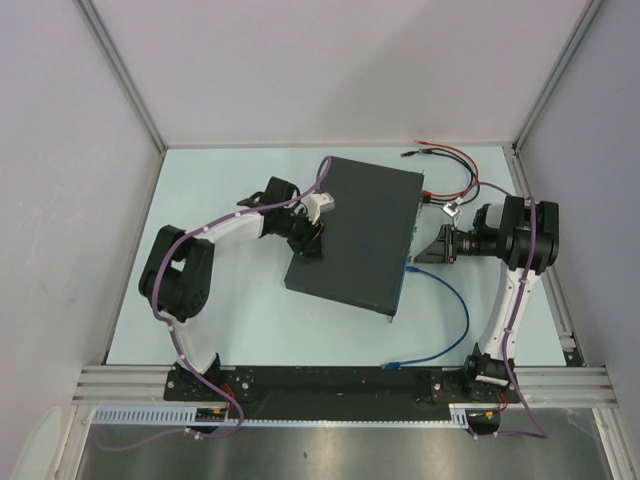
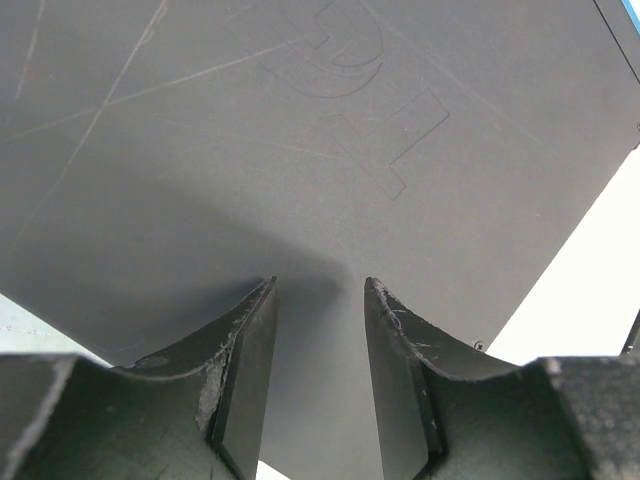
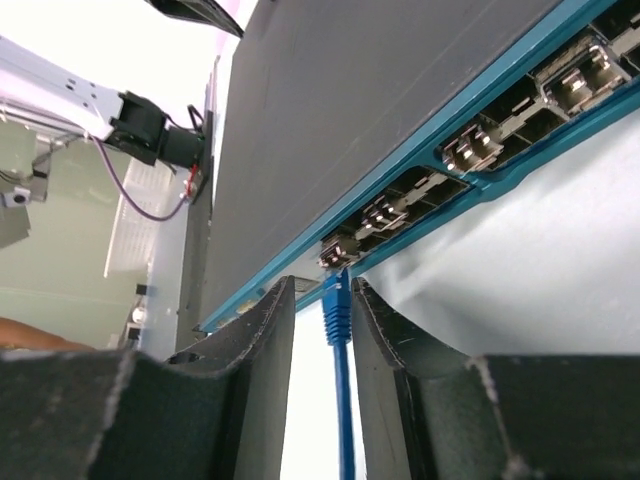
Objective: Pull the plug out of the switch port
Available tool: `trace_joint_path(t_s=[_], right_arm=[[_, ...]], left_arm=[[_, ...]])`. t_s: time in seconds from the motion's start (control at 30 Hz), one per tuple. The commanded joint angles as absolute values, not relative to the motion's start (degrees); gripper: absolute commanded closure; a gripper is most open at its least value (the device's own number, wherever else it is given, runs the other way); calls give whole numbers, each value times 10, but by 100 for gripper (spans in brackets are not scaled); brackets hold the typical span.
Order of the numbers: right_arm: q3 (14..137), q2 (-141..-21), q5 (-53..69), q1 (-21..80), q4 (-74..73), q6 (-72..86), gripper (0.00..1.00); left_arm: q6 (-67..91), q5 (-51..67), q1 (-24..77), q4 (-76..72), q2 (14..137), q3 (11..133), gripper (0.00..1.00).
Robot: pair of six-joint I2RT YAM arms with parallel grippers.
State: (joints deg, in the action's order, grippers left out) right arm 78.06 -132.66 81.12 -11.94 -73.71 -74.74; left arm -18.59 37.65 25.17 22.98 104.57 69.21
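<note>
Plug sits between right fingers, seated in switch port.

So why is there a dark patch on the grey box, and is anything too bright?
Left wrist view: the patch on the switch is shadow just ahead of the left tool. Right wrist view: the blue plug looks sharp, but the top-left corner glares white.

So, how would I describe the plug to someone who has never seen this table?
Find the switch, the big dark flat box mid-table, and its teal-edged side facing the right arm. Toward that side's nearer end sits the plug, framed by the right gripper. It alone is blue, trailing a blue cable; the neighbouring ports look empty.
</note>
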Motion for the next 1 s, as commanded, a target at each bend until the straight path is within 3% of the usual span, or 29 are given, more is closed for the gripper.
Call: trace_joint_path(t_s=[0.0,0.27,0.33,0.37,0.47,0.53,0.63,0.73,0.8,0.87,0.97], right_arm=[[770,-1310,840,-135,-872,-771,66],[845,-1198,831,-153,-868,-697,65],[853,-1162,806,-156,-812,-657,66],[850,-1142,788,-157,-750,-506,66],[738,-1016,604,-155,-293,-177,65],[729,-957,433,-151,-228,-146,58],[713,-905,409,-151,-168,-169,51],[691,-878,467,-115,-248,-333,47],[666,-871,482,-73,-368,-458,39],[632,-858,476,-48,-417,-500,33],[567,-840,432,-4,-404,-519,34]], left_arm=[[-214,354,262,259,1049,691,54],[-230,348,262,281,1047,700,53],[-231,348,262,287,1050,706,53],[-233,350,262,288,1054,712,53],[-231,356,261,289,1063,722,53],[-229,359,261,287,1065,731,53],[-222,360,260,280,1068,737,53],[-211,366,255,268,1064,738,53],[-204,371,248,259,1060,738,53],[-191,371,243,244,1058,737,53],[-171,376,231,224,1052,732,53]])
